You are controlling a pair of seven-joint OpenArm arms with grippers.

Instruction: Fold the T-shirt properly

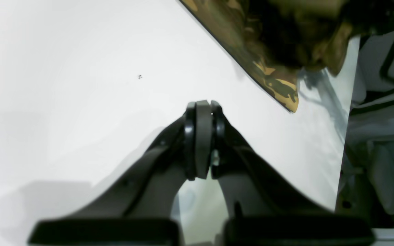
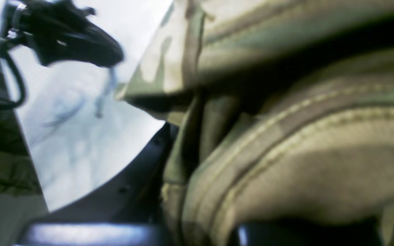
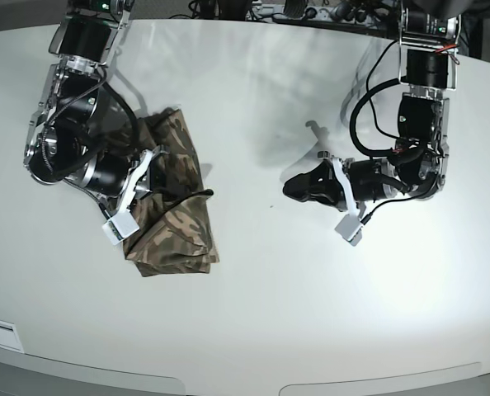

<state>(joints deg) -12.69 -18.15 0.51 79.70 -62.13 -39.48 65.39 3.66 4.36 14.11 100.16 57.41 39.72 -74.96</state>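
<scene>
Fingers of the left gripper (image 1: 202, 112) are pressed together with nothing between them, held over bare white table (image 1: 80, 85) in the left wrist view; in the base view this gripper (image 3: 293, 188) sits apart from the cloth, on that view's right. The right gripper (image 3: 150, 177) lies against the T-shirt (image 3: 175, 223), but its fingertips are buried under fabric in the base view and crowded out by folds in the right wrist view, so the jaws look nearly together on a bunch of the T-shirt (image 2: 286, 153), though the exact pinch point is hidden. The right wrist view is blurred and so close that only stitched seams, a hem edge and layered folds can be made out, plus the left arm (image 2: 70, 37) dark and cut off at the upper left. The left wrist view catches just one straight camouflage edge and a corner of the T-shirt (image 1: 272, 78), with a dark blurred mass above it that cannot be read. Only the base view shows the garment whole: a crumpled, partly folded bundle lying on the table toward that view's left, beneath the right arm (image 3: 72, 148). There are two arms, two grippers, one T-shirt and one table; a thin dark fold edge crosses the cloth.
</scene>
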